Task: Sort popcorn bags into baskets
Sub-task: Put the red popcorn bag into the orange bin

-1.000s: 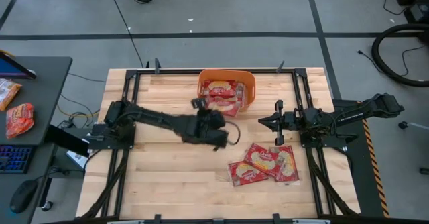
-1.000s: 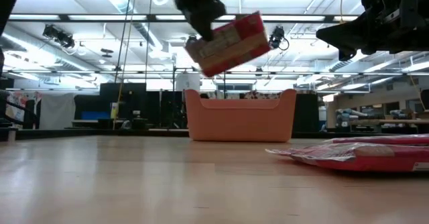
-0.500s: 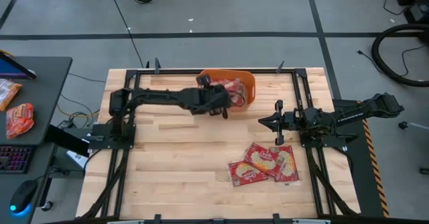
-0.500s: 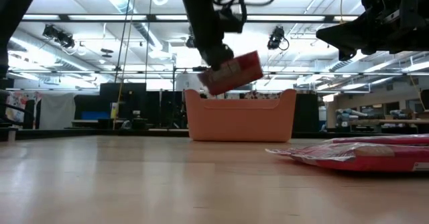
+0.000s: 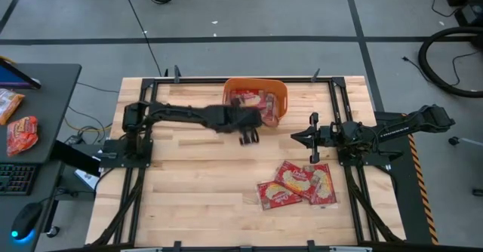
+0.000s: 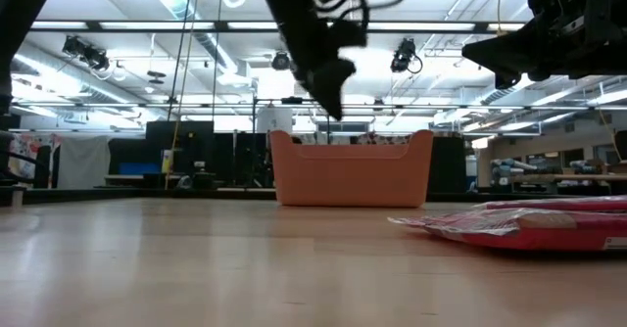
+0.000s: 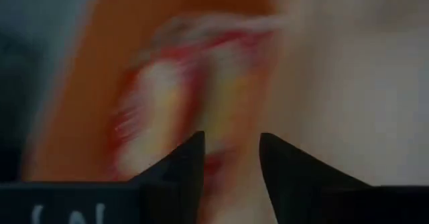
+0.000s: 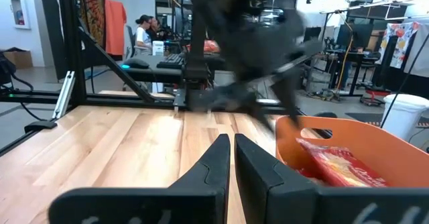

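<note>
The orange basket stands at the table's far middle, with red popcorn bags lying inside it. My left gripper hangs open in the air by the basket's near left corner, holding nothing. In the left wrist view a blurred popcorn bag shows beyond its fingers, inside the basket. A few more popcorn bags lie flat on the table at the near right. My right gripper is shut and waits in the air right of the basket.
Black frame rails run along the table's left, right and far sides. Bare wood lies between the basket and the loose bags. A side desk with more packets stands left of the table.
My left gripper has carried a popcorn bag from the table's middle toward the far edge and lowered it over the basket. It has then opened and let go. The bag has dropped out of the fingers into the basket.
</note>
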`<act>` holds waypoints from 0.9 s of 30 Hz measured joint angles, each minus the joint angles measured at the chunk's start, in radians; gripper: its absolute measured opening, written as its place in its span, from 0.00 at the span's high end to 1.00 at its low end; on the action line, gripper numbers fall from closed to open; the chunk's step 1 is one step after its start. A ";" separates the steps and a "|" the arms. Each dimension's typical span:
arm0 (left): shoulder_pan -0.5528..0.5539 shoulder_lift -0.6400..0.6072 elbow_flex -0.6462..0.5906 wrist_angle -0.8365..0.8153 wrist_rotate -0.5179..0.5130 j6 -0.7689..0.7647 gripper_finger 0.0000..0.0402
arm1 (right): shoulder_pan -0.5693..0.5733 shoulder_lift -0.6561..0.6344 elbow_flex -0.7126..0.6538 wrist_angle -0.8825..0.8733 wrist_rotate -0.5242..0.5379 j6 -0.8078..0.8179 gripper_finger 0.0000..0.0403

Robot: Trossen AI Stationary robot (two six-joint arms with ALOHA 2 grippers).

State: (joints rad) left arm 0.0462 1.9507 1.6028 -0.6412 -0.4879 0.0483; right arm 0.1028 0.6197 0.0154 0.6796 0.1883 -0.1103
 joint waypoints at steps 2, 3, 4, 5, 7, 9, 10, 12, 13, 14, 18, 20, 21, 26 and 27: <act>-0.042 0.008 -0.002 0.062 0.115 0.046 0.62 | 0.000 0.000 0.000 -0.001 0.000 -0.003 0.93; -0.062 0.015 -0.007 0.108 0.161 0.065 0.62 | 0.000 0.000 0.000 -0.002 0.000 -0.002 0.93; -0.080 0.020 -0.014 0.128 0.197 0.072 0.62 | 0.000 0.000 0.000 -0.003 0.000 0.004 0.93; -0.102 0.024 -0.024 0.141 0.220 0.076 0.62 | 0.001 0.000 0.000 -0.002 0.000 0.016 0.93; -0.141 0.035 -0.027 0.184 0.233 0.081 0.62 | 0.007 -0.007 0.001 -0.015 -0.002 0.038 0.93; -0.170 0.034 -0.027 0.164 0.211 0.097 0.62 | 0.018 -0.009 0.024 -0.093 -0.005 0.043 0.93; -0.183 0.034 -0.026 0.159 0.190 0.096 0.62 | 0.025 -0.010 0.047 -0.153 0.005 0.049 0.93; -0.204 0.034 -0.026 0.119 0.139 0.098 0.63 | 0.037 0.005 0.097 -0.286 0.043 0.067 0.93; -0.213 0.034 -0.026 0.099 0.122 0.107 0.64 | 0.045 0.018 0.125 -0.326 0.065 0.082 0.93; -0.220 0.033 -0.027 0.080 0.109 0.122 0.65 | 0.053 0.029 0.147 -0.357 0.087 0.094 0.93; -0.230 0.028 -0.066 0.084 0.099 0.177 0.70 | 0.101 0.123 0.216 -0.390 0.156 0.145 0.93; -0.228 0.022 -0.118 0.113 0.099 0.203 0.72 | 0.132 0.190 0.242 -0.404 0.192 0.182 0.93; -0.227 0.013 -0.147 0.124 0.099 0.216 0.73 | 0.146 0.222 0.259 -0.410 0.214 0.201 0.93; -0.223 -0.053 -0.283 0.240 0.098 0.221 0.78 | 0.218 0.380 0.370 -0.553 0.277 0.329 0.93; -0.223 -0.068 -0.309 0.253 0.098 0.213 0.79 | 0.232 0.412 0.400 -0.581 0.282 0.350 0.93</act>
State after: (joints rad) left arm -0.1764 1.8825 1.2938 -0.3883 -0.3895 0.2616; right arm 0.3349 1.0313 0.4155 0.0985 0.4705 0.2393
